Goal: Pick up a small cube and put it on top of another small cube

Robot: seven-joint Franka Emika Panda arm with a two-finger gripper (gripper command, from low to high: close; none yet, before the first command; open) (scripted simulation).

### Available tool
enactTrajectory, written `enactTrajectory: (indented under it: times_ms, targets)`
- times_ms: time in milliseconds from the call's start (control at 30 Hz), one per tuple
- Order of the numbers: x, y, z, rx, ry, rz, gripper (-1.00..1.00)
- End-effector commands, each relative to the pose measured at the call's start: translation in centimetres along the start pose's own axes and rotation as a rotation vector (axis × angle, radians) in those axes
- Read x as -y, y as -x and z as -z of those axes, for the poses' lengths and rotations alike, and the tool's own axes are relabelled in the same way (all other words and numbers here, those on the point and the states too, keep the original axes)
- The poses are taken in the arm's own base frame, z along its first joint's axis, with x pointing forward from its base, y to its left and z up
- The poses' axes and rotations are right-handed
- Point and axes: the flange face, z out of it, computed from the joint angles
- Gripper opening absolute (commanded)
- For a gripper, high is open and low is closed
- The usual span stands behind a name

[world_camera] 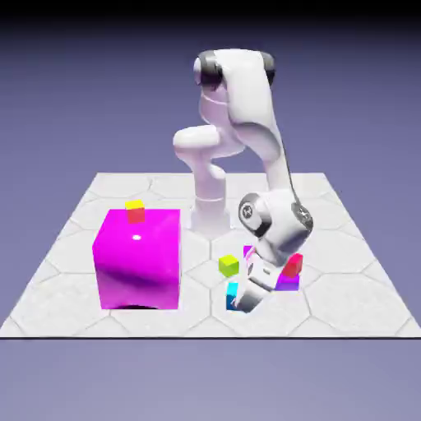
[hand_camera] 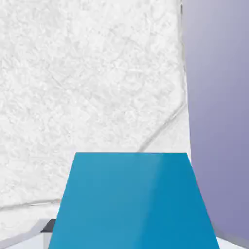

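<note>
The tiny cyan cube [world_camera: 233,293] sits low near the table's front, just below the yellow-green small cube [world_camera: 229,265]. My gripper [world_camera: 242,303] reaches down at a tilt and is shut on the cyan cube. In the hand view the cyan cube [hand_camera: 133,202] fills the lower middle between my gripper's [hand_camera: 132,239] tips. It hides most of them; only a grey sliver of each fingertip [hand_camera: 44,228] shows. A red small cube [world_camera: 293,264] rests on a small magenta block [world_camera: 285,282] behind my hand.
A big magenta block [world_camera: 138,259] stands on the exterior view's left with a small red-and-yellow cube [world_camera: 135,211] on top. The white tiled table [world_camera: 345,288] ends close in front of my hand; the hand view shows the table's edge [hand_camera: 186,97] and backdrop beyond.
</note>
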Motion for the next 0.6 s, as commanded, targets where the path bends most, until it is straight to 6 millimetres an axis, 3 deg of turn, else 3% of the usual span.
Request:
enactTrajectory:
  times_ms: [0,233,467,533,567]
  targets:
    - [1.2,0.1,1.1,-0.005,-0.001,0.007,-1.0]
    - [9.0,2.6,8.0,-0.024,0.008,0.055,-1.0]
    - [16.4,7.0,13.4,-0.031,0.078,0.098,-1.0]
    - [16.6,7.1,13.5,-0.031,0.081,0.099,-1.0]
    - [16.6,6.8,11.5,-0.031,0.083,0.097,-1.0]
